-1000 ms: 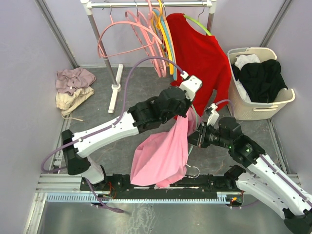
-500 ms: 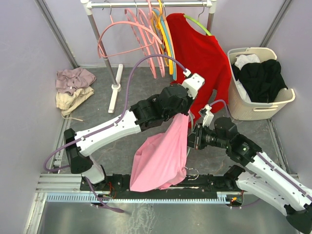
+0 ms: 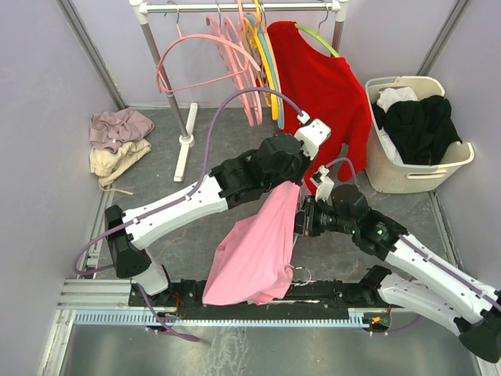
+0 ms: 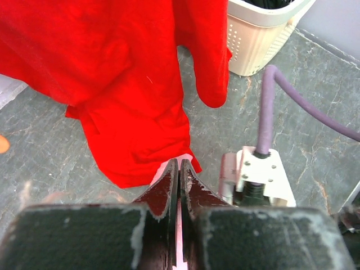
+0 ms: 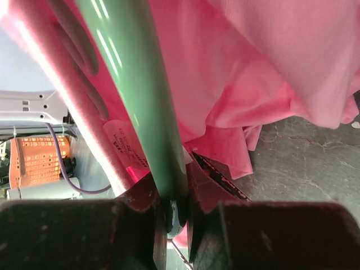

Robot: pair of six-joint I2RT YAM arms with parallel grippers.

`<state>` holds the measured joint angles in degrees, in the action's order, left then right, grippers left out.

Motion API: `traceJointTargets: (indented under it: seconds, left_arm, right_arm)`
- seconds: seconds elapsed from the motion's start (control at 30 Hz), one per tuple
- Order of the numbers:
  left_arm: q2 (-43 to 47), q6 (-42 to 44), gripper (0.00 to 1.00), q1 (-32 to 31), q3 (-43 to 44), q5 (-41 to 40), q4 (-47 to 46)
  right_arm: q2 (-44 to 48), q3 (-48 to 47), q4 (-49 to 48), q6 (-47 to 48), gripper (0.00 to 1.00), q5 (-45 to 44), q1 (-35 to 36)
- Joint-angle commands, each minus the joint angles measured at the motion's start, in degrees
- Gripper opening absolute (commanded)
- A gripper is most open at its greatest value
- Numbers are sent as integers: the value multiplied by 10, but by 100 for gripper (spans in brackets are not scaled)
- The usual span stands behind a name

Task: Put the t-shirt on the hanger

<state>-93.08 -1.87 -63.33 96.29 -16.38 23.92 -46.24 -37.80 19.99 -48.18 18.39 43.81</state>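
The pink t-shirt (image 3: 258, 243) hangs in a long drape from my left gripper (image 3: 293, 182), which is shut on its top edge. In the left wrist view the jaws of the left gripper (image 4: 179, 166) stand pressed together with a thin strip of t-shirt (image 4: 179, 239) between them. My right gripper (image 3: 301, 219) is pushed against the shirt's right side and is shut on the pale green hanger (image 5: 140, 95). The hanger's bar runs up into the t-shirt (image 5: 253, 67) folds. Its metal hook (image 3: 301, 274) pokes out below the cloth.
A red shirt (image 3: 321, 94) on a lime hanger hangs from the rail (image 3: 235, 6) just behind my left gripper, beside several pink hangers (image 3: 219, 55). A cream laundry basket (image 3: 450, 160) stands at the right. Folded clothes (image 3: 117, 141) lie at the left. The rack's foot (image 3: 186, 141) is on the floor.
My right gripper has moved left and forward with the hanger, deeper into the shirt. The left gripper has shifted slightly, and the shirt's lower part has swung left.
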Motion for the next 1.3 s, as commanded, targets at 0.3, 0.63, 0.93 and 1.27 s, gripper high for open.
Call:
traceJointTargets:
  seconds: [0.3,0.63,0.93,1.27]
  left_arm:
    - [75,-33,3,-25,-24,63,-90]
    - [61,-26,16,-24,-17,73,-48]
    - [55,-17,28,-25,23,58,-13]
    - [85,-27,29,-25,72,19,31]
  right_arm:
    - [-65,-95,-24,-26,1,-24,13]
    - [-21,-102,-42,-18,1,-59,12]
    - [31,-46,-73,-29,1,-63,12]
    - [105,-56,-31,-13,1,-110,0]
